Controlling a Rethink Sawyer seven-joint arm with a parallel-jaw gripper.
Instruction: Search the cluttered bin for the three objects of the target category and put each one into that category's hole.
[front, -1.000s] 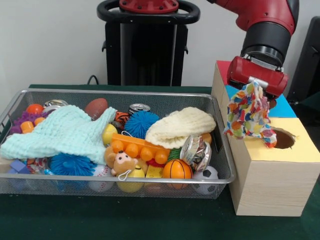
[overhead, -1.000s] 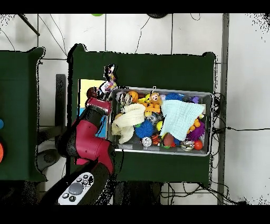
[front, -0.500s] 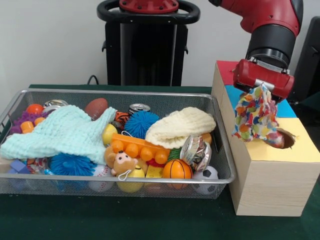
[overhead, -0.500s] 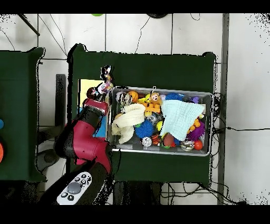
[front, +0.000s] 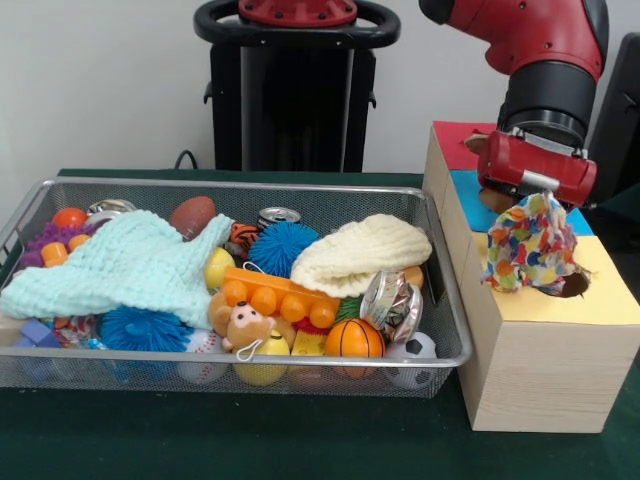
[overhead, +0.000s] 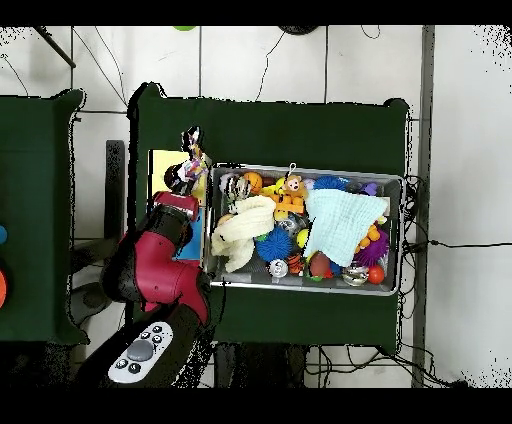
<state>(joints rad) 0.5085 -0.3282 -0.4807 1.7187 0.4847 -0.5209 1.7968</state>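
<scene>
The red gripper (front: 541, 183) hangs over the wooden box (front: 540, 350), clenched on the top of a multicoloured patterned cloth (front: 530, 245), and the cloth drapes straight down with its lower edge at the hole (front: 574, 286) in the box's yellow section. From overhead, the cloth (overhead: 187, 168) sits above the yellow panel just beside the wire bin (overhead: 395, 182). In the bin (front: 445, 340), a pale mint cloth (front: 125, 262) sprawls on the left, a cream knitted cloth (front: 362, 250) on the right, with an orange basketball (front: 354, 338) at the front.
</scene>
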